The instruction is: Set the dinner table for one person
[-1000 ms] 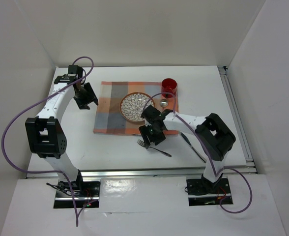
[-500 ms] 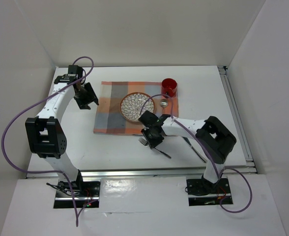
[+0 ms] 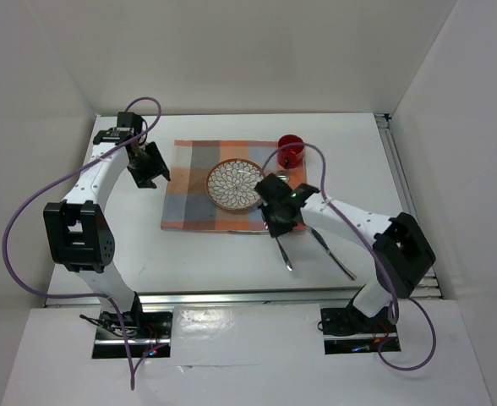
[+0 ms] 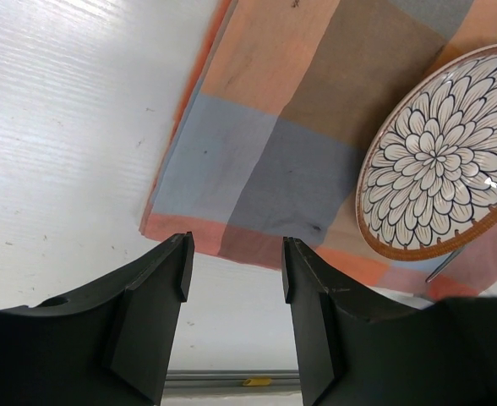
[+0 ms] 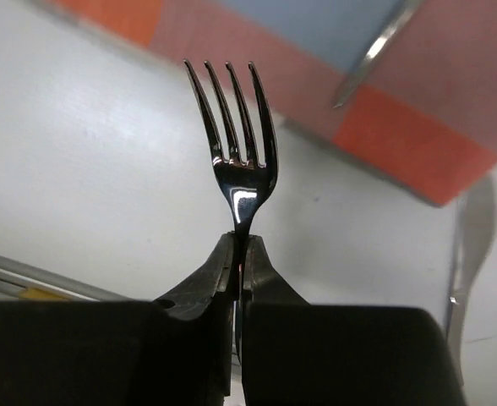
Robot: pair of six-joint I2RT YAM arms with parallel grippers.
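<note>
Fork was clamped at the neck by the right gripper, jaws shut tight on it.
It was held over the white dinner table, at the placemat's near edge, with the knife near. The left gripper was spread apart, empty. Advised: fork to be kept level, laid left of the plate.

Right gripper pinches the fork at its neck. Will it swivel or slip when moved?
Likely stiff: the fork looks like polished metal. That glossy surface may slip. The right gripper clamps only the narrow neck, so it could pivot there.
</note>
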